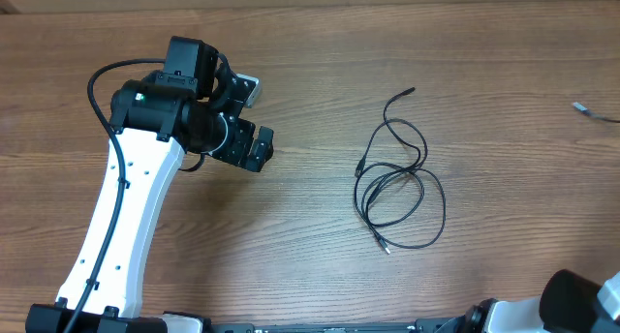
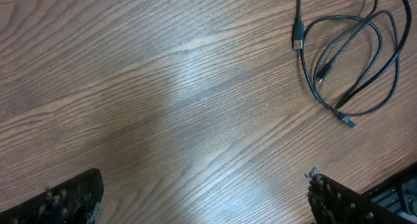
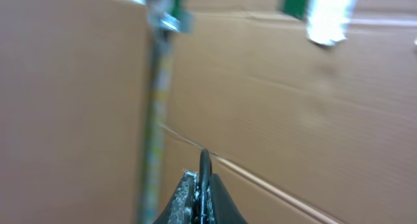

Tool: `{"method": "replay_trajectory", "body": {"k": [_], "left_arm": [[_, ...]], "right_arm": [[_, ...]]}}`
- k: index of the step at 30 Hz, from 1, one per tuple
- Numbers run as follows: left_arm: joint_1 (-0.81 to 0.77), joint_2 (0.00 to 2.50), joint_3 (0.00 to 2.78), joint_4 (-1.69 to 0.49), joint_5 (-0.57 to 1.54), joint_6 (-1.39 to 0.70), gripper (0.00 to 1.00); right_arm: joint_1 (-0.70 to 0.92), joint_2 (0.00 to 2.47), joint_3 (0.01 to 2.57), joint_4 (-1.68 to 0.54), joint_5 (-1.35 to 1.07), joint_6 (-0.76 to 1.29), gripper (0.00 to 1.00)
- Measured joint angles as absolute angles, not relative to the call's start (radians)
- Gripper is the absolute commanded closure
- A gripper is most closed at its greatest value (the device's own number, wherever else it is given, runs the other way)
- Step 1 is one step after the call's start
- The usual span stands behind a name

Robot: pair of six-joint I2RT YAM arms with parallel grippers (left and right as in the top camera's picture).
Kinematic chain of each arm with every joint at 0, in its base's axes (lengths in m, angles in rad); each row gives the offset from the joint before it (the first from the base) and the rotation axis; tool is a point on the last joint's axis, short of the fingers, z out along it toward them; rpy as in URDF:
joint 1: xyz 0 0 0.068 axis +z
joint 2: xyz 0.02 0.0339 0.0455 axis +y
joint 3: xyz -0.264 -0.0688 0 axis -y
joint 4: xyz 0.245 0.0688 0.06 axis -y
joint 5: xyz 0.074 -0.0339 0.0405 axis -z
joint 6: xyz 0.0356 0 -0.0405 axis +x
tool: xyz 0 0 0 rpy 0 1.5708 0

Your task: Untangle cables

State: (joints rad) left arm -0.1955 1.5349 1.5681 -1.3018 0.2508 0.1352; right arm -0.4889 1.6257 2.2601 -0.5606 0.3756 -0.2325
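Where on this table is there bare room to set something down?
Bare wood lies between the left gripper and the cables, and along the far edge of the table. Crowded: where the cables loop, right of centre.

The overhead camera hangs above the table [image 1: 310, 43] and looks straight down from far off. It takes in most of the top, with the left arm [image 1: 136, 188] at the left of the frame and the cables [image 1: 402, 178] right of centre. The left wrist camera sits close over the wood, tilted down, with the 2 left fingers [image 2: 58, 198] in its lower corners. The same cables [image 2: 345, 55] lie in its upper right, so these 2 views share the cables and the wood beside them. The right wrist camera points away from the table at blurred cardboard [image 3: 293, 120], with the right fingers [image 3: 203, 191] at bottom centre.
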Motion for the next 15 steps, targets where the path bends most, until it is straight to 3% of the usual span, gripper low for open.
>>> {"method": "replay_trajectory", "body": {"k": [7, 15], "left_arm": [[-0.196, 1.535, 1.568, -1.302, 0.251, 0.135, 0.0], [-0.196, 1.535, 1.568, -1.302, 0.251, 0.135, 0.0]], "right_arm": [[-0.675, 1.704, 2.26, -0.648, 0.385, -0.224, 0.96], [-0.781, 1.803, 2.26, -0.757, 0.292, -0.19, 0.96]]}}
